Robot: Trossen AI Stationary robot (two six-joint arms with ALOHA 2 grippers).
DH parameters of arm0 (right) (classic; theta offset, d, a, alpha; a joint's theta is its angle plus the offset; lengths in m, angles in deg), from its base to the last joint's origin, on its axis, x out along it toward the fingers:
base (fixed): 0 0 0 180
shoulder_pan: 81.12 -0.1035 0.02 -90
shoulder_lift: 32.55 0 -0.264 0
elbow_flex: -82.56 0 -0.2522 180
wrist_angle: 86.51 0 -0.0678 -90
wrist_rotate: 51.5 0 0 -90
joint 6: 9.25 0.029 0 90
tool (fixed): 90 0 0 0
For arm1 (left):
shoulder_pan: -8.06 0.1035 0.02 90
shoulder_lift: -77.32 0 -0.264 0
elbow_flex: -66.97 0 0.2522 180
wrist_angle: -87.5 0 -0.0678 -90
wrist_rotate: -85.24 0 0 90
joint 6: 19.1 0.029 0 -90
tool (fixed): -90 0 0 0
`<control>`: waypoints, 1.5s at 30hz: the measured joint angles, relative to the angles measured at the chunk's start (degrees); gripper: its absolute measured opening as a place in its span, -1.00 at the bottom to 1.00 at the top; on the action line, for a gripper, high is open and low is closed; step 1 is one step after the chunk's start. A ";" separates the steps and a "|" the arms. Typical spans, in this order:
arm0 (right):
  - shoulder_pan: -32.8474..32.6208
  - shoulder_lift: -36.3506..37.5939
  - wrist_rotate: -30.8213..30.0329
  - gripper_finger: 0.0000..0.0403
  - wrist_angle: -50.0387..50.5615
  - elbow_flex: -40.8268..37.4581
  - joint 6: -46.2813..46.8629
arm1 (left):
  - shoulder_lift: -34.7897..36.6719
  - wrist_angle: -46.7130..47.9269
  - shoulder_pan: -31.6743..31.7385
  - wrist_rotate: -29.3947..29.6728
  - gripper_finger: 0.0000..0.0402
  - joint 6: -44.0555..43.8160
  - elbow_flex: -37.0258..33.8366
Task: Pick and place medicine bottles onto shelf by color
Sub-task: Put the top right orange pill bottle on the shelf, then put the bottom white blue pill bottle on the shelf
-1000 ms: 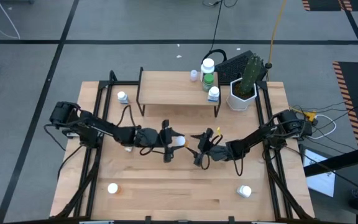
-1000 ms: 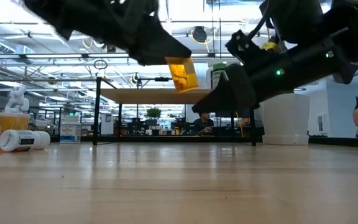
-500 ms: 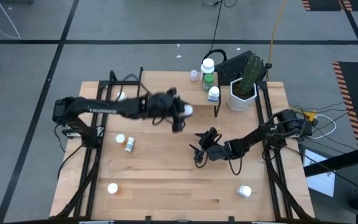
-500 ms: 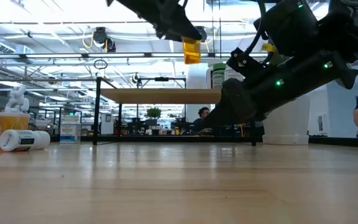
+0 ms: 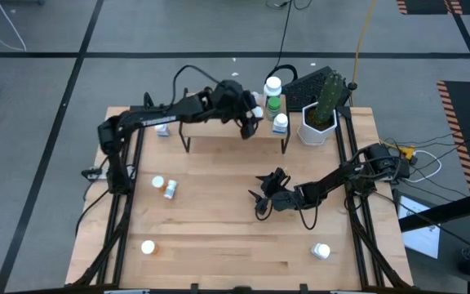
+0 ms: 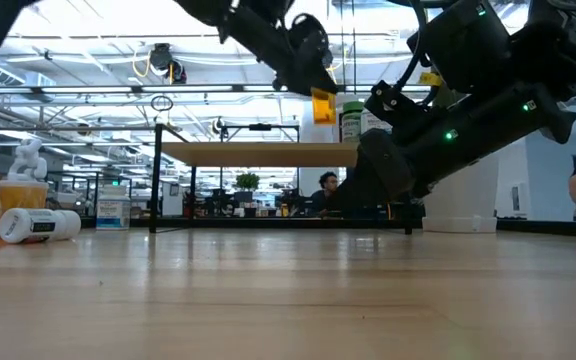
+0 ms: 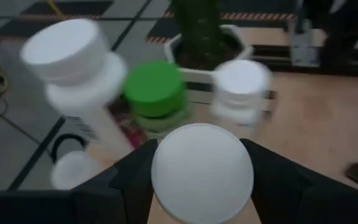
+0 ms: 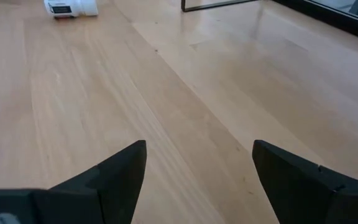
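The left gripper (image 5: 247, 114) is carrying an orange bottle (image 6: 322, 105), pinched at its white cap, above the right end of the shelf (image 5: 219, 122), just short of the green bottle (image 5: 272, 103). I'd judge the placing step: next, lower it upright onto bare board. The right gripper (image 5: 266, 198) waits spread over the surface, well in front of the shelf.
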 joint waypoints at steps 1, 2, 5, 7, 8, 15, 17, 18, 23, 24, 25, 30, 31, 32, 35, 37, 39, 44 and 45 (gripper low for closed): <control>0.00 0.00 0.02 0.44 0.04 0.00 0.00 | -1.12 0.49 0.64 0.02 0.09 -0.01 1.19; 0.00 0.00 0.07 0.44 0.04 0.00 0.00 | -1.98 1.15 1.15 0.01 0.09 -0.01 1.99; 0.00 0.00 0.40 0.44 0.04 0.00 0.02 | -4.37 2.18 2.58 -0.35 0.09 -0.07 3.37; 0.00 0.00 1.56 0.44 0.04 0.00 0.22 | -5.13 2.36 3.41 -1.17 0.09 -0.41 3.39; 0.00 0.00 1.65 0.44 0.09 0.00 0.63 | -5.46 2.24 3.74 -1.30 0.09 -0.56 3.45; 0.00 0.00 1.77 0.44 0.27 0.00 1.24 | -5.77 1.66 5.32 -1.26 0.09 -2.87 3.48; 0.00 0.00 1.87 0.44 0.28 0.00 1.25 | -5.77 1.62 5.30 -1.56 0.09 -4.38 3.48; 0.01 0.00 2.21 0.44 0.28 0.00 1.27 | -5.77 1.66 5.28 -2.01 0.09 -4.69 3.48; 0.02 0.00 2.82 0.44 0.26 0.00 2.29 | -6.28 0.99 5.26 -2.62 0.09 -5.05 3.48; 0.02 0.00 2.83 0.44 0.30 0.00 2.36 | -6.45 1.22 5.26 -2.71 0.10 -5.07 3.48; 0.02 0.00 2.90 0.44 0.28 0.00 2.36 | -6.46 1.24 5.22 -2.77 0.11 -5.31 3.46; 0.02 0.00 2.97 0.44 0.28 0.00 2.75 | -6.38 0.78 5.21 -2.95 0.25 -5.50 3.46; 0.02 0.00 2.97 0.44 0.28 0.00 2.77 | -6.38 0.79 5.21 -2.95 0.29 -5.49 3.46; 0.02 0.00 2.97 0.44 0.30 0.00 2.78 | -6.38 0.72 5.21 -2.95 0.34 -5.51 3.46; 0.02 0.00 2.97 0.44 0.28 0.00 2.78 | -6.38 0.32 5.21 -2.95 0.48 -5.29 3.46; 0.02 0.00 2.97 0.44 0.30 0.00 2.78 | -6.38 0.46 5.21 -2.94 0.56 -4.71 3.46; 0.02 -0.01 2.97 0.44 0.31 0.00 2.77 | -6.22 0.54 5.10 -2.93 0.62 -4.75 3.46; -0.62 0.11 2.96 0.44 0.22 0.00 2.46 | -2.82 4.18 4.43 -2.69 0.67 -3.91 3.46; -1.07 0.41 2.97 0.44 0.21 0.00 2.04 | -1.65 5.37 4.17 -2.57 0.67 -3.51 3.46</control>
